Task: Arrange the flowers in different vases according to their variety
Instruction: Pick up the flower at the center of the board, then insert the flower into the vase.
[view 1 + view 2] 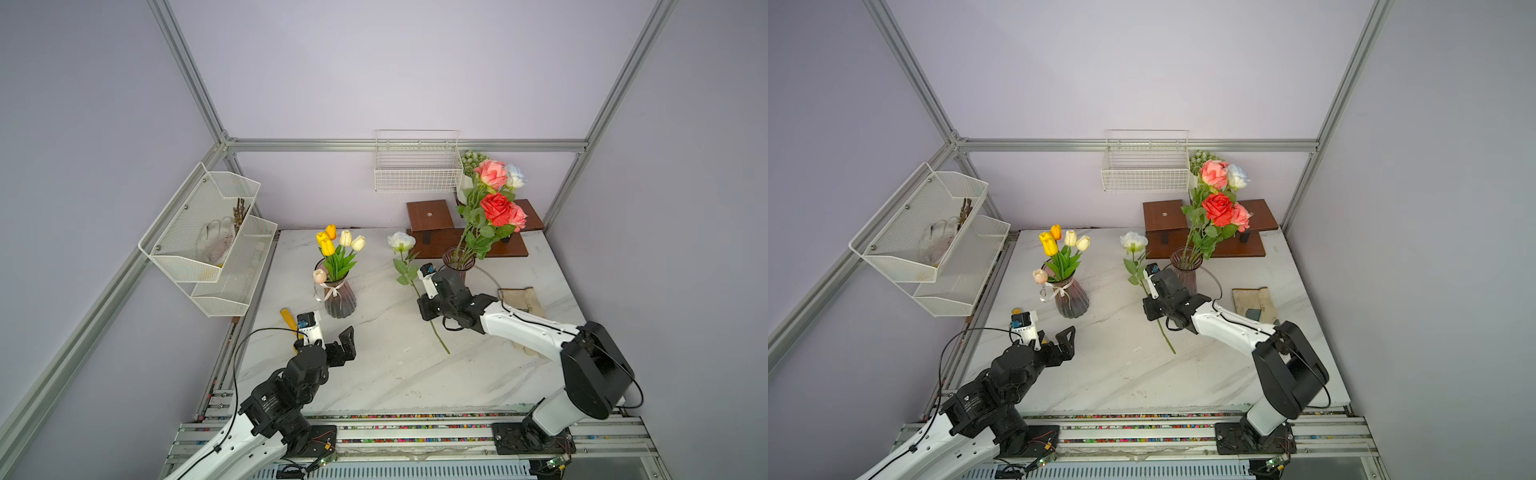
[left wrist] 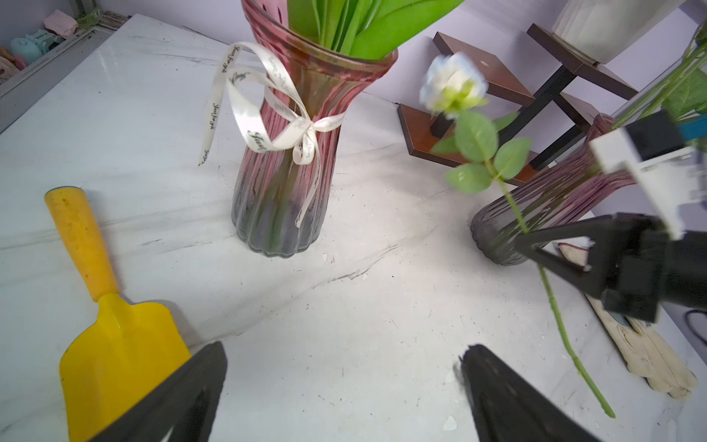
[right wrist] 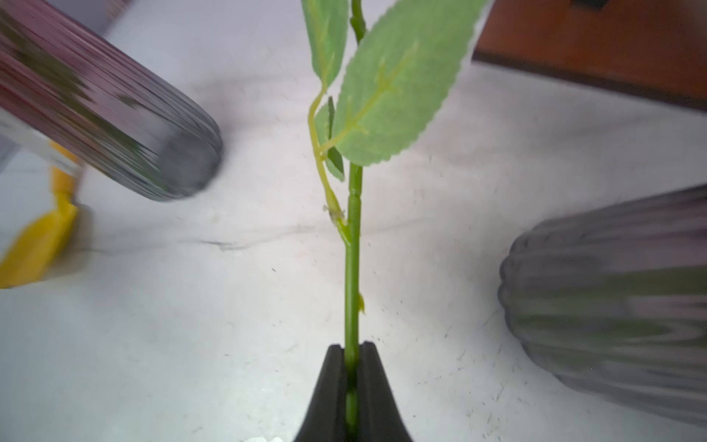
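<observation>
A white rose (image 1: pixel 401 241) with a long green stem is held aslant over the marble table (image 1: pixel 386 374), between the two vases. My right gripper (image 3: pixel 351 354) is shut on its stem (image 2: pixel 514 206) below the leaves. The stem's lower end (image 1: pixel 445 350) is close to the tabletop. The wide vase with the white bow (image 1: pixel 340 301) holds yellow, orange, cream and pale pink tulips (image 1: pixel 336 243). Pink, red and white roses (image 1: pixel 496 205) stand in the slimmer vase (image 1: pixel 458 261), just behind my right wrist. My left gripper (image 2: pixel 344 350) is open and empty, in front of the bow vase (image 2: pixel 283 183).
A yellow trowel (image 2: pixel 114 344) lies left of the left gripper. Pale gloves (image 1: pixel 523 301) lie at the table's right. A brown wooden stand (image 1: pixel 432 220) and a potted plant (image 1: pixel 471 162) are at the back. There is a wire basket (image 1: pixel 417 166) on the back wall and mesh shelves (image 1: pixel 208 232) on the left.
</observation>
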Tool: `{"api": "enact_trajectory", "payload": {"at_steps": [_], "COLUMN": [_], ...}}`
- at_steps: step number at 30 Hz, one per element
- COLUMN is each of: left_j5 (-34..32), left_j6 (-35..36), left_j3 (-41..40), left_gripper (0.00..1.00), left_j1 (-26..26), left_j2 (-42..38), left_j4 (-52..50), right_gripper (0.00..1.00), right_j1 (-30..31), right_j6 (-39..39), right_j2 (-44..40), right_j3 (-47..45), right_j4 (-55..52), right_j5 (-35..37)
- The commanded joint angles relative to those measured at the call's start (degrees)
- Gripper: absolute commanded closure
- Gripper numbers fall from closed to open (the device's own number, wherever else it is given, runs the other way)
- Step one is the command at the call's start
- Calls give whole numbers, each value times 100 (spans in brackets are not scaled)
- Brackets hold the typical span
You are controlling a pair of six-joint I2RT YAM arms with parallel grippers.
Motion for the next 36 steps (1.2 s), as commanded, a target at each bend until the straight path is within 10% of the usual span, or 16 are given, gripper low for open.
{"api": "enact_trajectory", "payload": {"at_steps": [1, 10, 36], "left_j5": [-147, -127, -41], "left_j6": [-83, -74, 88], "left_j3": [-63, -82, -7], "left_gripper": [0, 0, 0], "left_j1": [29, 29, 30], "left_j2": [-88, -113, 172], "left_j4": [11, 81, 479], "right_gripper": [100, 100, 100], "right_j1": [17, -71, -1155], "right_j6": [-55, -632, -1645], "right_j2": [-771, -1920, 192], "right_j3": [-181, -461, -381], "right_j4": [942, 3163, 6252], "right_j5": [28, 1372, 1805]}}
